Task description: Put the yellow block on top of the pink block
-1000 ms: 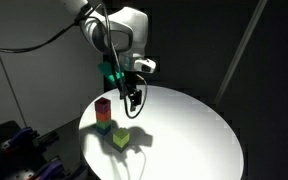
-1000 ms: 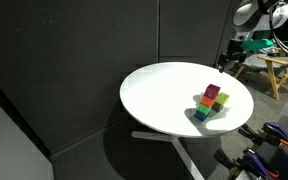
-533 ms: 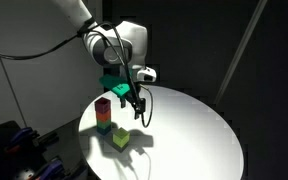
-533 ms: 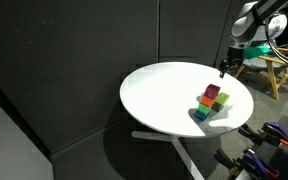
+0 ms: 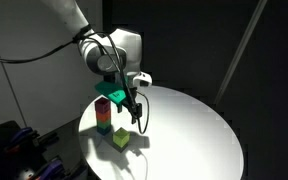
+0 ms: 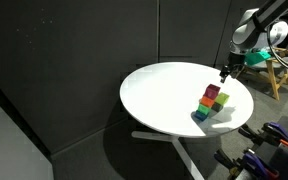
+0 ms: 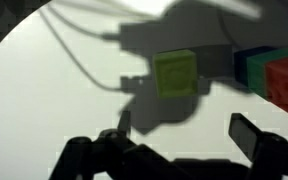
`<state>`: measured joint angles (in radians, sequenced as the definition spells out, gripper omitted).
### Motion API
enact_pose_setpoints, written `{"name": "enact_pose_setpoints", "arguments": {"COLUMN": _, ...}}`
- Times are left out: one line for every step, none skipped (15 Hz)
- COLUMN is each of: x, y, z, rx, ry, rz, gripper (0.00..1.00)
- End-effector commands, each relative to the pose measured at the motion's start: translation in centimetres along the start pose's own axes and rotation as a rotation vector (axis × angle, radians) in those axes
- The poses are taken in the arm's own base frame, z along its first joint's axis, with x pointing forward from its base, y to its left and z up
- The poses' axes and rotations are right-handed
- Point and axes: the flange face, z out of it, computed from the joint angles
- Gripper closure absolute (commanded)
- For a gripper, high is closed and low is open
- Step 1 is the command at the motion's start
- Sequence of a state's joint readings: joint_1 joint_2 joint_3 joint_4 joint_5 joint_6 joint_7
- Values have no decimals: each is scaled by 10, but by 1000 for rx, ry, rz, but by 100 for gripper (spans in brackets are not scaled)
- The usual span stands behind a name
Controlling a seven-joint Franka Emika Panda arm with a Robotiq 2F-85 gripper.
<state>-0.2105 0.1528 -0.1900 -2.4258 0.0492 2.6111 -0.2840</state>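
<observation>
The yellow block [image 5: 120, 139] lies alone on the white round table [image 5: 184, 130], in front of a stack of four cubes. The pink block [image 5: 103, 104] tops that stack, above a red-orange cube [image 5: 104, 116], a green cube [image 5: 104, 127] and a blue cube. My gripper [image 5: 141, 122] hangs open and empty above the table, just beside the yellow block. In the wrist view the yellow block [image 7: 175, 72] sits ahead of my open fingers [image 7: 184, 130], not between them. In an exterior view the yellow block [image 6: 222, 99] lies beside the pink block [image 6: 213, 91], below the gripper [image 6: 224, 72].
In the wrist view a teal-green cube [image 7: 252, 65] and the red-orange cube [image 7: 287, 80] stand right of the yellow block. Dark curtains surround the table. A wooden stool [image 6: 274, 68] stands behind it, and clamps [image 6: 269, 132] lie on a black stand.
My gripper has moved down and toward the yellow block, staying open. The blocks have not moved.
</observation>
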Motion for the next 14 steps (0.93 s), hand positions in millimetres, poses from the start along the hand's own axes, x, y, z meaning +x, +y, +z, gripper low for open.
{"name": "enact_pose_setpoints", "arguments": {"x": -7, "y": -2, "z": 0, "rx": 5, "ry": 27, "rz": 8, "gripper": 0}}
{"name": "enact_pose_setpoints", "arguments": {"x": -8, "y": -3, "z": 1, "rx": 4, "ry": 28, "rz": 13, "gripper": 0}}
{"name": "enact_pose_setpoints", "arguments": {"x": -4, "y": -3, "z": 4, "rx": -3, "ry": 7, "rz": -1, "gripper": 0}}
{"name": "enact_pose_setpoints", "arguments": {"x": -5, "y": -3, "z": 4, "rx": -3, "ry": 8, "rz": 0, "gripper": 0}}
{"name": "enact_pose_setpoints", "arguments": {"x": -5, "y": -3, "z": 5, "rx": -3, "ry": 8, "rz": 0, "gripper": 0}}
{"name": "enact_pose_setpoints", "arguments": {"x": -6, "y": -3, "z": 5, "rx": -3, "ry": 8, "rz": 0, "gripper": 0}}
{"name": "enact_pose_setpoints", "arguments": {"x": -6, "y": -3, "z": 5, "rx": -3, "ry": 7, "rz": 0, "gripper": 0}}
{"name": "enact_pose_setpoints", "arguments": {"x": -6, "y": -3, "z": 5, "rx": -3, "ry": 7, "rz": 0, "gripper": 0}}
{"name": "enact_pose_setpoints", "arguments": {"x": -6, "y": -3, "z": 5, "rx": -3, "ry": 7, "rz": 0, "gripper": 0}}
{"name": "enact_pose_setpoints", "arguments": {"x": -6, "y": -3, "z": 5, "rx": -3, "ry": 7, "rz": 0, "gripper": 0}}
{"name": "enact_pose_setpoints", "arguments": {"x": -6, "y": -3, "z": 5, "rx": -3, "ry": 7, "rz": 0, "gripper": 0}}
{"name": "enact_pose_setpoints", "arguments": {"x": -6, "y": -3, "z": 5, "rx": -3, "ry": 7, "rz": 0, "gripper": 0}}
{"name": "enact_pose_setpoints", "arguments": {"x": -6, "y": -3, "z": 5, "rx": -3, "ry": 7, "rz": 0, "gripper": 0}}
{"name": "enact_pose_setpoints", "arguments": {"x": -5, "y": -4, "z": 6, "rx": -4, "ry": 4, "rz": 1, "gripper": 0}}
